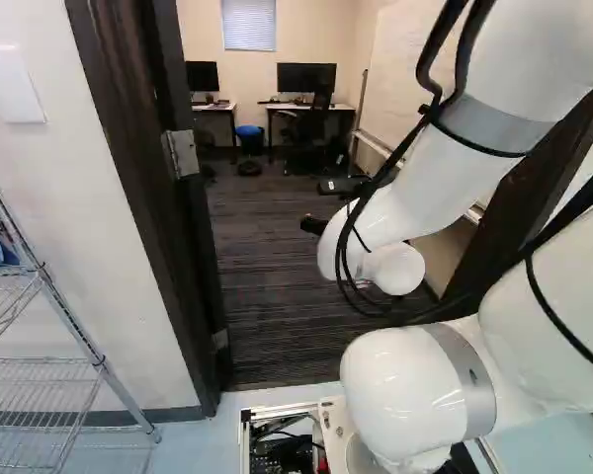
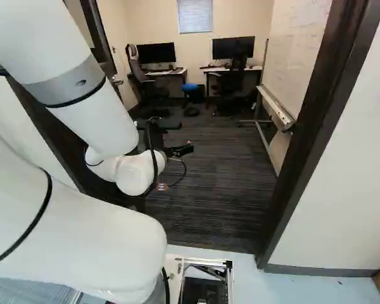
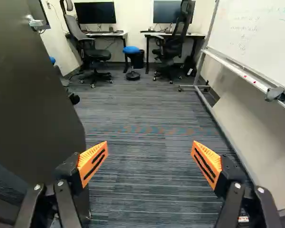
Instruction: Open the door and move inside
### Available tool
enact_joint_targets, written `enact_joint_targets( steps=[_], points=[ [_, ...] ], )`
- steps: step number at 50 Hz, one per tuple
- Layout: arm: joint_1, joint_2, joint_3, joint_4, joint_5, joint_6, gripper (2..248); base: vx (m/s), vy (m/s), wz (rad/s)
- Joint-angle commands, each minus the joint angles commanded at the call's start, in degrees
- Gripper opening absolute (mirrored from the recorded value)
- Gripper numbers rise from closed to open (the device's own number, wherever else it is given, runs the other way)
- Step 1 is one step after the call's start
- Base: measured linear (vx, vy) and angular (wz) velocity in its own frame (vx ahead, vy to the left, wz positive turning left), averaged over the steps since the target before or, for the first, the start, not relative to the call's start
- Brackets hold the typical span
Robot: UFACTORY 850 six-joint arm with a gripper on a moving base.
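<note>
Through the doorway, my gripper (image 2: 185,137) reaches over the dark carpet inside the room. The wrist view shows the gripper (image 3: 150,142) open, its orange pads far apart with nothing between them. The dark door (image 3: 33,104) stands swung open into the room, close beside one finger; whether they touch I cannot tell. Its silver handle (image 3: 35,22) is farther ahead, away from the fingers. My arm hides part of the door (image 2: 96,31) in the right base view. A dark frame (image 2: 316,126) borders the opening, with a hinge (image 1: 181,153) showing in the left base view.
A whiteboard (image 3: 256,42) on a wheeled stand lines the side opposite the door. Desks with monitors (image 3: 96,13), office chairs (image 3: 90,50) and a blue stool (image 3: 132,50) stand at the back. Outside, a wire shelf (image 1: 40,360) stands beside the frame in the left base view.
</note>
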Motion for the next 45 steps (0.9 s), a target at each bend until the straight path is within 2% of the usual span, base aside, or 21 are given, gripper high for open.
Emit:
enact_joint_targets(
  steps=[45],
  points=[
    [0.0, 0.0, 0.0, 0.0, 0.0, 0.0, 247, 0.096, -0.033, 0.002]
  ],
)
